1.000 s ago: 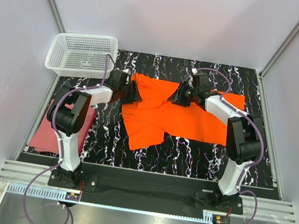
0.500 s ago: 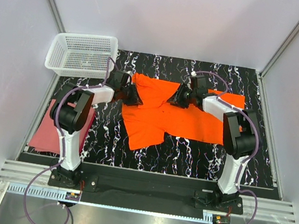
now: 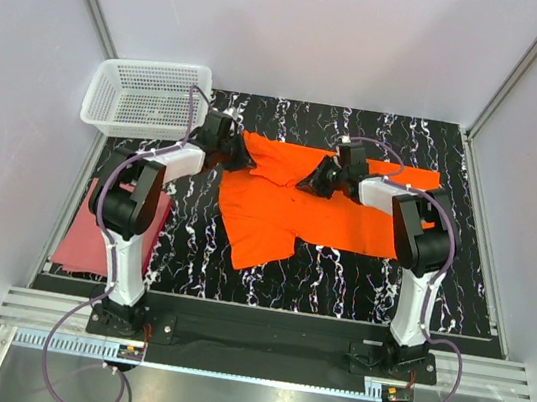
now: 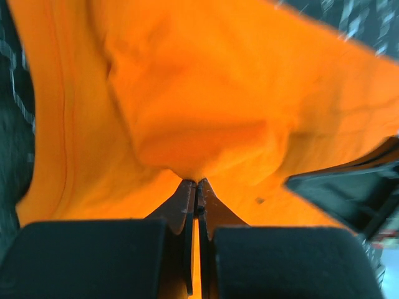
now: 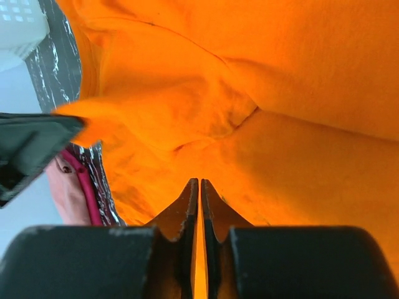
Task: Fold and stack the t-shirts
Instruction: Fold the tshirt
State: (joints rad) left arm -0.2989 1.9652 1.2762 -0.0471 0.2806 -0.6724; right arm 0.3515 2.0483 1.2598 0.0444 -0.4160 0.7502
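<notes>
Orange t-shirt (image 3: 287, 214) rumpled centrally; pink-red t-shirt (image 3: 72, 243), apparently folded, far left.

Pale walls (image 3: 305, 25) enclose a black marbled table (image 3: 339, 272); lighting seems even.

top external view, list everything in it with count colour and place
orange t-shirt: one, bright orange, spread mid-table
pink-red t-shirt: one, dusty pink-red, near left, beside the left arm
basket: one, white mesh, far left corner
table: one, black with white marbling
left arm: one, white and black, base at near edge
right arm: one, same colours, base at near edge
left fingers: two, shut on the orange t-shirt's far left part
right fingers: two, shut on its far middle
</notes>
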